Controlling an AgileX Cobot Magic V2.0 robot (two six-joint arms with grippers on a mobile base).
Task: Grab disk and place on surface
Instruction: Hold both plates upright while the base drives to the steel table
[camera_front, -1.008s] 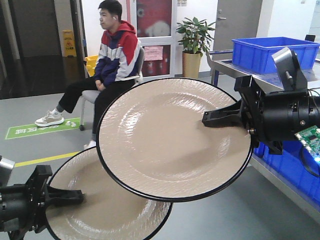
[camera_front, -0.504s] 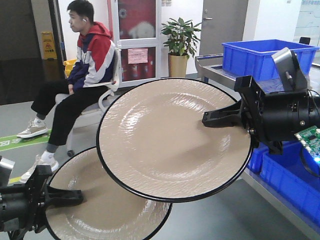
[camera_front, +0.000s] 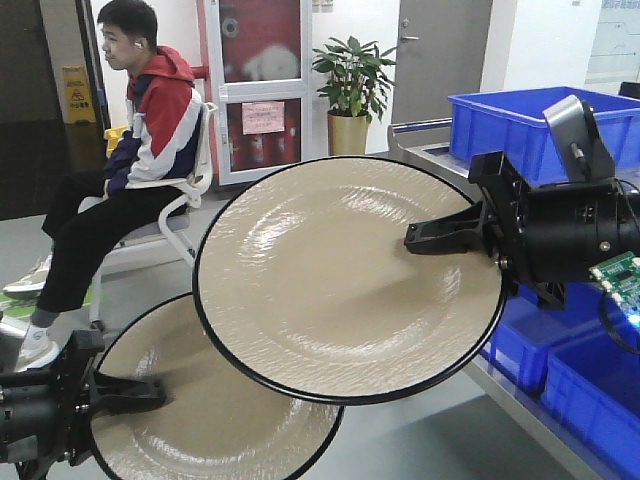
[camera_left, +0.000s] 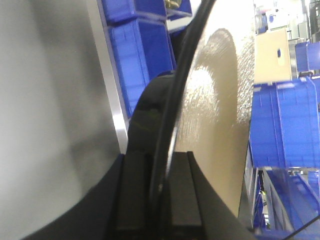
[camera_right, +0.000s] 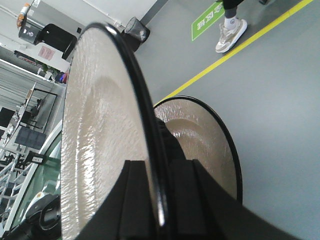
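Each arm's got a beige, black-rimmed disk held up in the air over the floor (camera_front: 405, 445). The right gripper (camera_front: 415, 240) is clamped on the right rim of the upper disk (camera_front: 330, 280), and the left gripper (camera_front: 150, 393) is pinched on the left rim of the lower disk (camera_front: 210, 430). From the front the upper one overlaps the lower, with a guy (camera_front: 150, 110) sitting off left and blue bins (camera_front: 500, 110) on the right.

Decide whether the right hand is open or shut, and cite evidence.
The right hand is shut on the upper disk: in the right wrist view its fingers clamp the black rim from both sides.
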